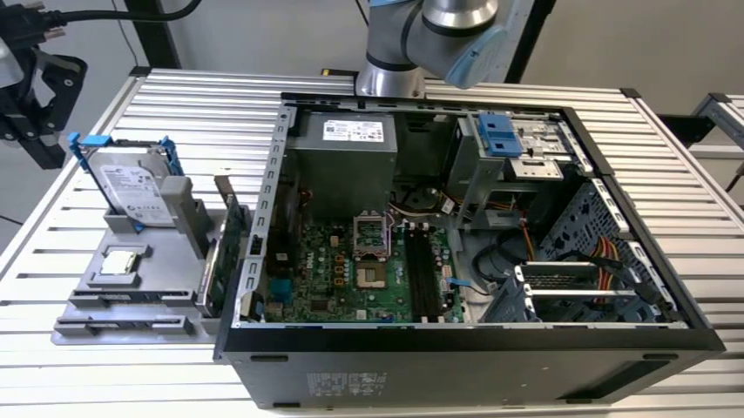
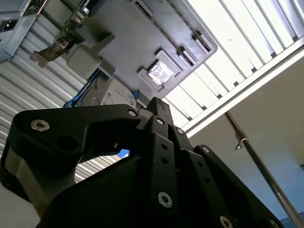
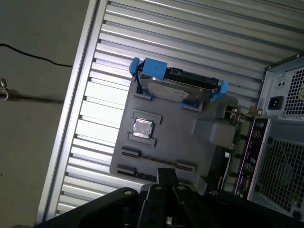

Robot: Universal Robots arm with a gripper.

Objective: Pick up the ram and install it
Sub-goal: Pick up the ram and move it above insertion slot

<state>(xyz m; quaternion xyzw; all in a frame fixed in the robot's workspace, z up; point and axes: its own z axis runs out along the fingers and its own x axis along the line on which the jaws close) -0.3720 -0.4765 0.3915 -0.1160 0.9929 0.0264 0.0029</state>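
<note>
The ram is in the parts tray. My gripper point(image 1: 44, 131) hangs at the exterior view's far left, above the table edge and beside the grey parts tray point(image 1: 163, 280). In both wrist views its black fingertips point(image 3: 166, 176) point(image 2: 159, 105) sit pressed together with nothing between them, pointing toward the tray point(image 3: 183, 142). The open computer case point(image 1: 465, 353) lies in the middle, with the motherboard's black memory slots point(image 1: 424, 270) bare inside it.
On the tray stand a hard drive point(image 1: 131, 187) in a blue bracket, a square processor chip point(image 1: 120, 261) and an upright dark green expansion card point(image 1: 233, 239) next to the case wall. The arm's base point(image 1: 419, 35) rises behind the case. Ribbed metal tabletop surrounds everything.
</note>
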